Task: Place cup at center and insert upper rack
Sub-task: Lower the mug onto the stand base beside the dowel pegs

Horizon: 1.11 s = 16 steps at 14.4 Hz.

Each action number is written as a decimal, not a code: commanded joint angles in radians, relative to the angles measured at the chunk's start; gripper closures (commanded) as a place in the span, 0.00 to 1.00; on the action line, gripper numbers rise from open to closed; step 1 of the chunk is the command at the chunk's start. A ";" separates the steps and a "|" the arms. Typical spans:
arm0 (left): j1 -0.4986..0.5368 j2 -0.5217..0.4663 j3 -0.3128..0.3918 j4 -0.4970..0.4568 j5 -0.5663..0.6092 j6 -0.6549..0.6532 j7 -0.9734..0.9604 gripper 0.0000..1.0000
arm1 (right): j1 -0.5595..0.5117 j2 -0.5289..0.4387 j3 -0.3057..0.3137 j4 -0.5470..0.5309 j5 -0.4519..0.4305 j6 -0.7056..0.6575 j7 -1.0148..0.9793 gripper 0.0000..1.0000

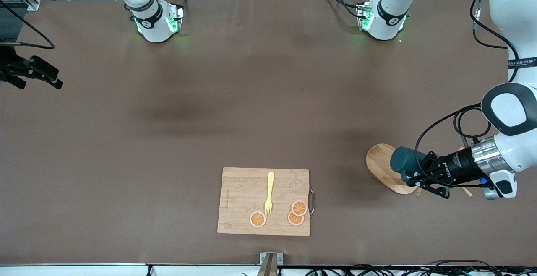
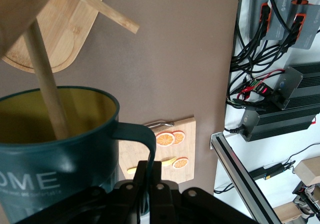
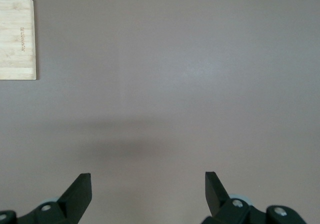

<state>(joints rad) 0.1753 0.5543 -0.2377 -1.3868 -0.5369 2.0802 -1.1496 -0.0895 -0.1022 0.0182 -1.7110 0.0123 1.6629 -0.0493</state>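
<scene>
The dark teal cup (image 1: 404, 161) lies on its side in the air over the oval base (image 1: 379, 163) of the wooden mug tree, toward the left arm's end of the table. My left gripper (image 1: 413, 176) is shut on the cup's handle (image 2: 142, 136). In the left wrist view a thin peg (image 2: 47, 91) from the post (image 2: 17, 6) reaches into the cup's yellowish mouth (image 2: 30, 116). The post is hidden under the gripper in the front view. My right gripper (image 1: 41, 84) waits open and empty above the table at the right arm's end; its fingers (image 3: 80, 191) are spread wide.
A rectangular wooden cutting board (image 1: 243, 192) with a yellow fork (image 1: 269, 194) and three orange slices (image 1: 298, 208) lies near the front camera's edge, mid-table. Its corner shows in the right wrist view (image 3: 17, 39). Both arm bases stand farthest from the front camera.
</scene>
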 commanded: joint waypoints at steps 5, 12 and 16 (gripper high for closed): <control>0.036 0.022 -0.002 0.008 -0.020 0.024 0.025 0.97 | -0.004 -0.019 0.000 -0.007 -0.008 -0.002 0.002 0.00; 0.041 0.007 0.001 0.006 -0.011 0.043 0.057 0.00 | -0.001 -0.019 0.000 -0.001 -0.008 -0.003 0.000 0.00; 0.043 -0.046 0.006 0.006 0.008 0.043 0.051 0.00 | -0.001 -0.019 0.000 -0.001 -0.008 -0.003 0.000 0.00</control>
<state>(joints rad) 0.2148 0.5620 -0.2363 -1.3666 -0.5364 2.1226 -1.1117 -0.0895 -0.1023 0.0174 -1.7055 0.0123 1.6642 -0.0493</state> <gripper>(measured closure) 0.225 0.000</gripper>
